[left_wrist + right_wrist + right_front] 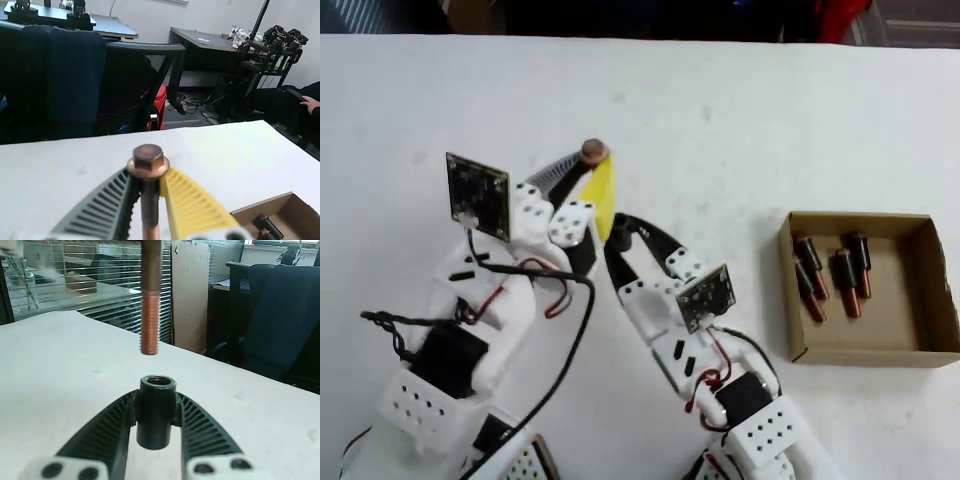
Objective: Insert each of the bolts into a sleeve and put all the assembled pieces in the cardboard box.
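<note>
White table [720, 120], dark chairs [65, 75], window blinds [100, 270]

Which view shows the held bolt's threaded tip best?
Right wrist view: the bolt tip hangs above the sleeve bore. Left wrist view gives its head and shank in the left gripper; high view, its head from above.

Overhead camera above the table [740, 120]; both wrist cameras close, level, bolt [147, 165] common to them.

We see the left gripper [590, 166] pinching a copper bolt [593, 151], head up, just beside the black right gripper [616, 235]. Four assembled pieces [845, 277] lie in the cardboard box [900, 312].
</note>
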`<state>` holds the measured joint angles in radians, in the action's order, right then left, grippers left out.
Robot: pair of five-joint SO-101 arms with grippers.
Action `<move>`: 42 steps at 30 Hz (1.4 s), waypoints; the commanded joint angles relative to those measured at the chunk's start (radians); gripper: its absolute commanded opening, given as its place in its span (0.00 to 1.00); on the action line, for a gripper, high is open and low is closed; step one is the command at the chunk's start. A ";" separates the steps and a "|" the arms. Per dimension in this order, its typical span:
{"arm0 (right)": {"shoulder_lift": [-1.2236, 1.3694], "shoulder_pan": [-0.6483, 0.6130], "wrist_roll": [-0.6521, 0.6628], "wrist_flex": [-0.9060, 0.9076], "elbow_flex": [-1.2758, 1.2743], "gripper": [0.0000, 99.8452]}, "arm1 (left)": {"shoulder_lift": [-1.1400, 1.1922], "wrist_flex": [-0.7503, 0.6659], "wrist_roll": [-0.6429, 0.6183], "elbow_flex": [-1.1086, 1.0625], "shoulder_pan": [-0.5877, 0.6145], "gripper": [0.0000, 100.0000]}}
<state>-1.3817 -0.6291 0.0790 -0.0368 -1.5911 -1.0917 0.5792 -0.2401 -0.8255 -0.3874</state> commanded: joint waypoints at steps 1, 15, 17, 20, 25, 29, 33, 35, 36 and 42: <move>-0.004 -0.007 -0.003 -0.025 0.011 0.02 | -0.024 -0.066 -0.012 0.011 -0.021 0.02; -0.004 -0.008 -0.002 -0.025 0.011 0.02 | -0.024 -0.094 -0.014 -0.051 -0.022 0.02; -0.004 -0.008 -0.002 -0.025 0.011 0.02 | -0.022 -0.089 -0.014 -0.051 -0.022 0.02; -0.004 -0.008 -0.002 -0.025 0.011 0.02 | -0.022 -0.086 -0.014 -0.051 -0.022 0.02; -0.004 -0.008 -0.002 -0.024 0.011 0.02 | -0.022 -0.084 -0.014 -0.052 -0.061 0.02; -0.004 -0.007 -0.002 -0.024 0.011 0.02 | -0.022 -0.084 -0.014 -0.052 -0.081 0.02; -0.004 -0.005 -0.002 -0.024 0.011 0.02 | -0.024 -0.087 -0.009 -0.074 -0.073 0.02; -0.004 -0.005 -0.002 -0.024 0.011 0.02 | -0.024 -0.092 -0.011 -0.072 -0.073 0.02; -0.004 -0.005 -0.002 -0.024 0.011 0.02 | -0.024 -0.094 -0.011 -0.069 -0.073 0.02; -0.004 -0.005 -0.002 -0.024 0.011 0.02 | -0.024 -0.166 -0.006 -0.072 -0.048 0.02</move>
<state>-1.3817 -0.6291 0.0790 -0.0368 -1.5957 -1.0932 0.4718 -0.2401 -0.9083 -0.4534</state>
